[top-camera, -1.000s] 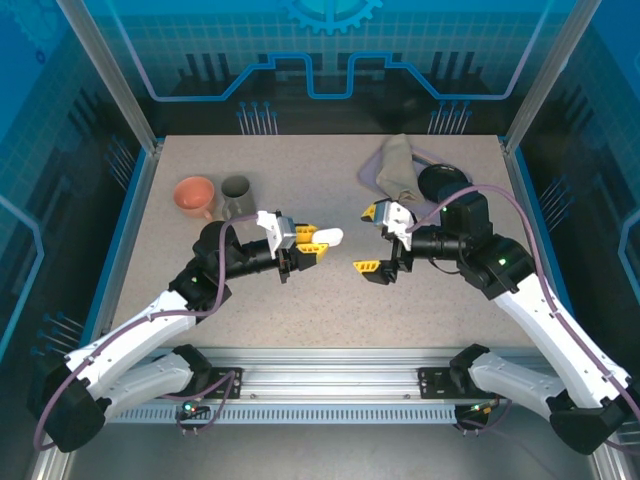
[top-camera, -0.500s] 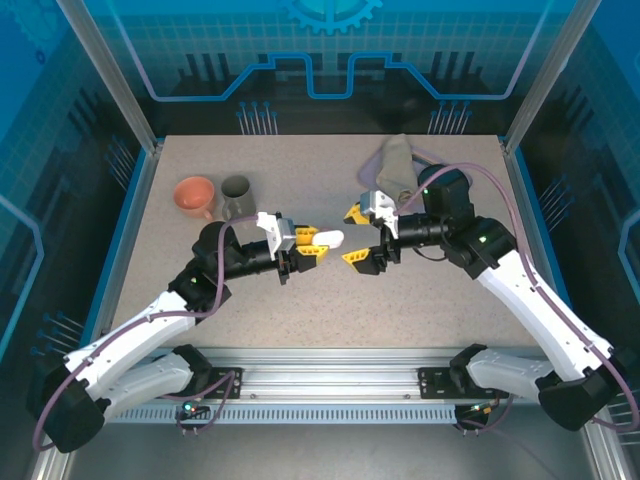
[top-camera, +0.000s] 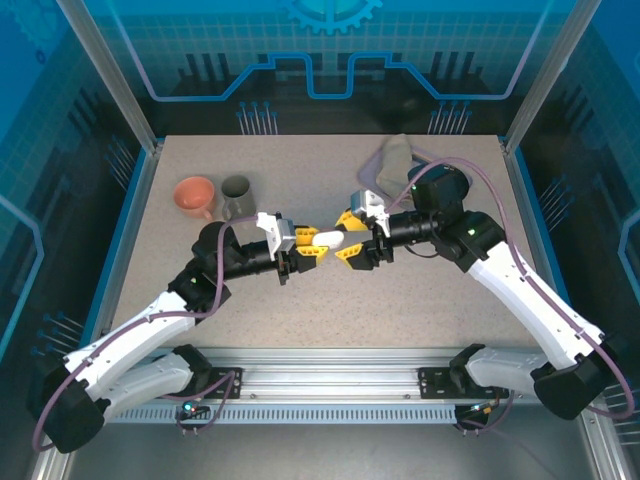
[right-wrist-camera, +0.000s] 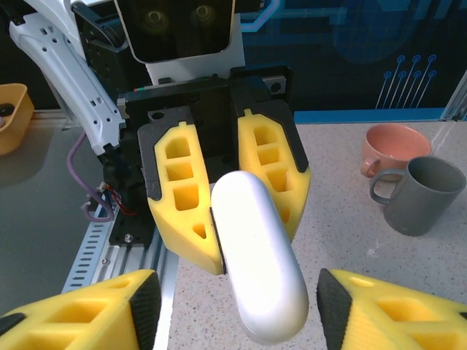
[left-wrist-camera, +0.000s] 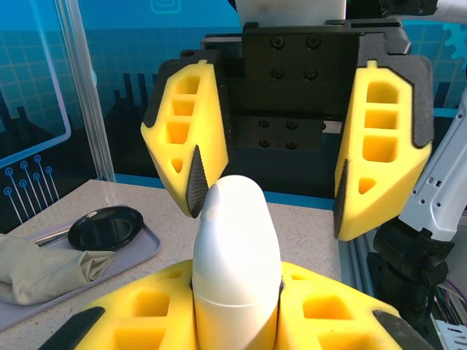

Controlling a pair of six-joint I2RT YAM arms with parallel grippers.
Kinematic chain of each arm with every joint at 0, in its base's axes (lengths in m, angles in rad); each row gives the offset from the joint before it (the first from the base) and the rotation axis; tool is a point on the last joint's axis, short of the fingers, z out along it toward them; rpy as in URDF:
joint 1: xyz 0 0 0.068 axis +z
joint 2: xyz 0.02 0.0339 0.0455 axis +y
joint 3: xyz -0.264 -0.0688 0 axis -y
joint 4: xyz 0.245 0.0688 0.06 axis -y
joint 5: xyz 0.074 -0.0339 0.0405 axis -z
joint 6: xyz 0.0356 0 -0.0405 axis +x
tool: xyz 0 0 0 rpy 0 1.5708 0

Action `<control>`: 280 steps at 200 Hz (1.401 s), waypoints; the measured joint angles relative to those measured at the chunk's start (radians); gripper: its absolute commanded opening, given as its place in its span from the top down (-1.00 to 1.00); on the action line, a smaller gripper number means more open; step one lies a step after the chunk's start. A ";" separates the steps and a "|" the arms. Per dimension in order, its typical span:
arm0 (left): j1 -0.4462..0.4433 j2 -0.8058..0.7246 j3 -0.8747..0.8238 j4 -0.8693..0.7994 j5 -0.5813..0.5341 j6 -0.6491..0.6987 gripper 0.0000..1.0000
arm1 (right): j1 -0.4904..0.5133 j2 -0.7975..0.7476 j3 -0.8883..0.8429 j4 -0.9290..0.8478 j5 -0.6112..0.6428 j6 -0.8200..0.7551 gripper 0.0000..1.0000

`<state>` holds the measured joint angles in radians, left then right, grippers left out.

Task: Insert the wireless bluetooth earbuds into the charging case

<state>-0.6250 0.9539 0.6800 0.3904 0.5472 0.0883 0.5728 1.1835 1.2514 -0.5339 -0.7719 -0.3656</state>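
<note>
Over the table (top-camera: 300, 320), left gripper (top-camera: 311, 244) pinches the case (top-camera: 330, 239), presenting its free end between right gripper (top-camera: 348, 238), now closing, probably for a handover.

Top view: speckled beige table top (top-camera: 300, 170) lit evenly, only soft shadows cast. Table enclosed by blue-tinted clear panels printed with circuit lines: back panel (top-camera: 200, 50) at 12 o'clock, left panel (top-camera: 50, 150) at 9 o'clock, right panel (top-camera: 600, 120) at 3 o'clock. Gear motif (top-camera: 330, 12) printed at 12 o'clock. Aluminium posts set at 10 o'clock (top-camera: 108, 75) and 2 o'clock (top-camera: 553, 75). Blue edging (top-camera: 118, 240) run along 9 o'clock side. Slotted aluminium rail (top-camera: 330, 385) fixed across 6 o'clock edge.
</note>
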 measured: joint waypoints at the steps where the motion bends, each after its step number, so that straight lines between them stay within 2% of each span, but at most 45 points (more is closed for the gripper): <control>1: 0.000 0.000 0.000 0.000 0.000 0.000 1.00 | 0.000 0.000 0.000 0.000 0.000 0.000 -0.15; 63: 0.000 0.000 0.000 0.000 0.004 0.000 1.00 | 0.008 0.017 0.000 0.001 -0.012 0.004 0.02; 114: -0.005 0.000 0.000 0.000 0.018 0.000 1.00 | 0.010 0.036 0.001 0.004 -0.018 0.010 0.34; 144: -0.005 0.000 0.000 -0.002 0.023 0.000 1.00 | 0.010 0.040 0.004 0.003 -0.019 0.011 0.45; 163: -0.005 -0.006 0.000 -0.002 0.023 0.000 0.50 | 0.009 0.040 0.007 0.003 -0.023 0.014 0.50; 198: -0.006 -0.021 0.000 -0.008 0.007 0.013 -0.21 | 0.000 0.040 0.008 0.002 -0.029 0.050 0.52; 280: -0.006 -0.148 -0.004 -0.084 -0.077 0.077 -0.83 | -0.059 0.019 -0.100 0.008 0.066 0.152 0.50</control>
<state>-0.6315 0.8062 0.6758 0.3065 0.4698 0.1650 0.5137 1.2030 1.1511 -0.5262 -0.7059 -0.2138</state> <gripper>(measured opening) 0.865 0.250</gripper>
